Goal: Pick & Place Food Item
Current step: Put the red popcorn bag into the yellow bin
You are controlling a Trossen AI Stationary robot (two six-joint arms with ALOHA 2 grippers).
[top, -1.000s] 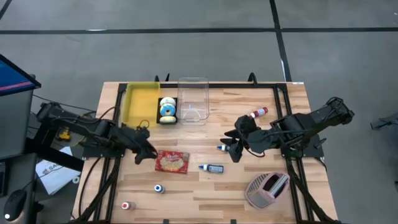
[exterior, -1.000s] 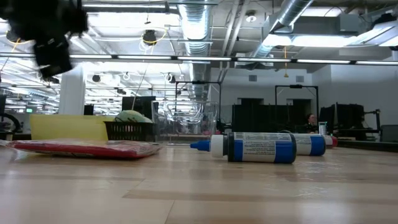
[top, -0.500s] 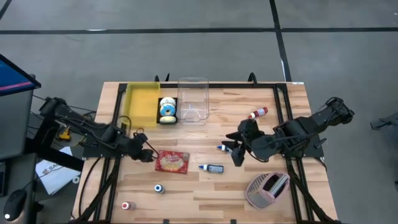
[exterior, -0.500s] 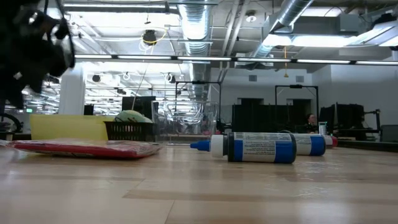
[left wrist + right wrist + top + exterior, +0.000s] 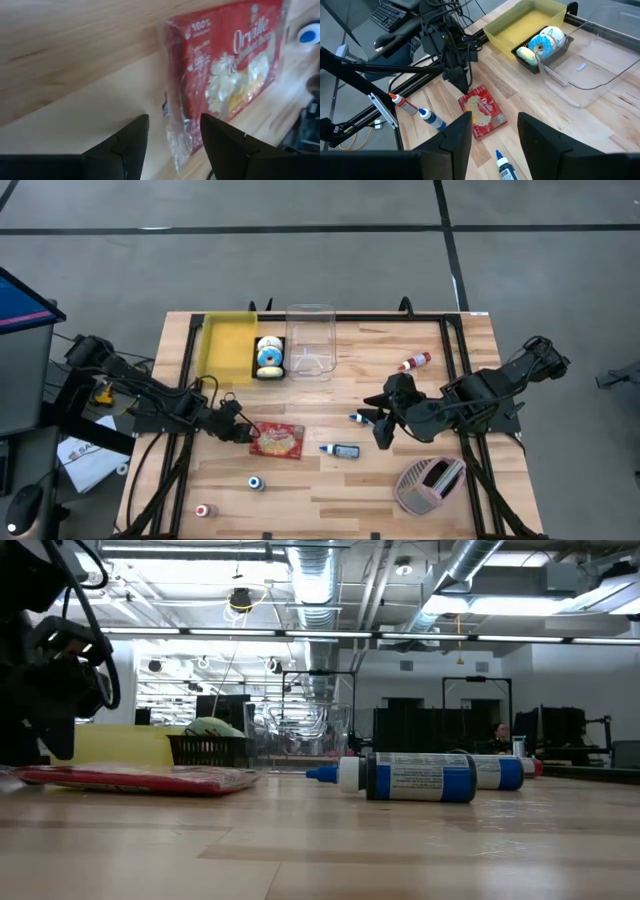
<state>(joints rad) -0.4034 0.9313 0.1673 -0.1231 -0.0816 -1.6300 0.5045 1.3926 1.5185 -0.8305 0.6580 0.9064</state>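
A red popcorn packet (image 5: 277,440) lies flat on the wooden table, left of centre, and also shows in the low view (image 5: 130,778) and the right wrist view (image 5: 482,115). My left gripper (image 5: 249,433) is low at the packet's left end, slanting down and open. In the left wrist view its fingers (image 5: 131,137) stand on either side of the packet's clear end seam (image 5: 176,135). My right gripper (image 5: 378,423) hangs open above the table right of centre, with nothing between its fingers (image 5: 492,127).
At the far edge stand a yellow bin (image 5: 225,348), a black basket of donuts (image 5: 268,357) and a clear container (image 5: 311,340). Small bottles (image 5: 343,450) (image 5: 415,362) lie around the middle. A pink and grey item (image 5: 430,483) sits near the right front.
My left gripper has come down toward the table at the packet's left end and has rolled about its own axis while descending. The packet has stayed where it lay.
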